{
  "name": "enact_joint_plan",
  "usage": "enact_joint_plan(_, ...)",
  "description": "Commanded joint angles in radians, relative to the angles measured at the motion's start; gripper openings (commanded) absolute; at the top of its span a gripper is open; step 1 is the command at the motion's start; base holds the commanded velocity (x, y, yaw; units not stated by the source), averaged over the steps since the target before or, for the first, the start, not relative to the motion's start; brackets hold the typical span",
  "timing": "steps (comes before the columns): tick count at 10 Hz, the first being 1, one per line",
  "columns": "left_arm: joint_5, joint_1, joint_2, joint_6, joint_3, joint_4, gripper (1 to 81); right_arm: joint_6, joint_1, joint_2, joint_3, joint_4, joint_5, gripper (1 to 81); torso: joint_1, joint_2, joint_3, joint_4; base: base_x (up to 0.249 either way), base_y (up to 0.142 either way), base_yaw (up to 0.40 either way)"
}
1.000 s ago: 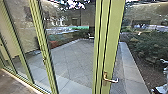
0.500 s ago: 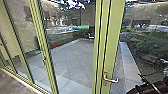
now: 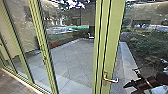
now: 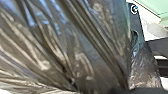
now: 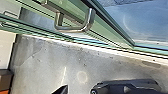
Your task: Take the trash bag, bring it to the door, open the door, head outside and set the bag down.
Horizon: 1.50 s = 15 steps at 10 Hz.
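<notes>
My right gripper [image 3: 130, 79] is at the lower right of the head view, to the right of the door handle [image 3: 111, 80] and apart from it. The handle is a metal lever on the green-framed door [image 3: 115, 37]. In the right wrist view the handle [image 5: 75, 28] stands off the green frame, and my right gripper [image 5: 78, 90] has its fingers spread with nothing between them. Shiny dark folds of the trash bag [image 4: 87, 50] show large in the left wrist view, drawn together towards my left gripper [image 4: 120, 90], which holds them.
Behind the glass lie a paved yard [image 3: 72, 58], a pale stone edging [image 3: 128, 62] and bushes [image 3: 150, 47]. Another green glass panel frame [image 3: 42, 47] stands to the left. A pale threshold [image 5: 105, 48] runs along the grey indoor floor [image 5: 50, 60].
My right arm has come into the head view from the lower right, and its gripper has moved left and up towards the door handle. The door and the camera look unmoved.
</notes>
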<state>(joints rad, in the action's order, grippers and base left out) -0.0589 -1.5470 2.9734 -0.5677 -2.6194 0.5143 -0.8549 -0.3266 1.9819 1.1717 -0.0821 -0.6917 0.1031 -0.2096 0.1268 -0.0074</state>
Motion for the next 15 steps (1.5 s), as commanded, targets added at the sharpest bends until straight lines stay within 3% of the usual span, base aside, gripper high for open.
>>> enact_joint_plan(1,-0.082,0.038,0.017,0.0,-0.013,0.006,1.0,-0.012,0.169,0.077,0.134,-0.097,-0.014,81.1,0.0,0.0,0.0,0.0,0.0,0.0,0.0)
enact_joint_plan(3,-0.082,0.038,0.017,0.0,-0.013,0.006,1.0,-0.015,0.177,0.142,0.207,-0.154,-0.011,81.1,0.0,0.0,0.0,0.0,0.0,0.0,0.0)
enact_joint_plan(4,-0.082,0.037,0.017,0.0,-0.013,0.012,1.0,-0.049,0.177,0.178,0.244,-0.162,-0.008,81.1,0.0,0.0,0.0,0.0,0.0,0.0,0.0)
enact_joint_plan(11,-0.084,0.037,0.01,0.0,-0.014,0.013,1.0,-0.222,0.18,0.409,0.5,-0.151,-0.003,81.1,0.0,0.001,0.001,0.0,0.0,0.0,0.0)
enact_joint_plan(15,-0.084,0.035,0.009,0.002,-0.013,0.013,1.0,-0.239,0.172,0.476,0.609,-0.156,-0.015,81.1,0.0,0.001,0.001,0.0,0.0,0.0,0.0)
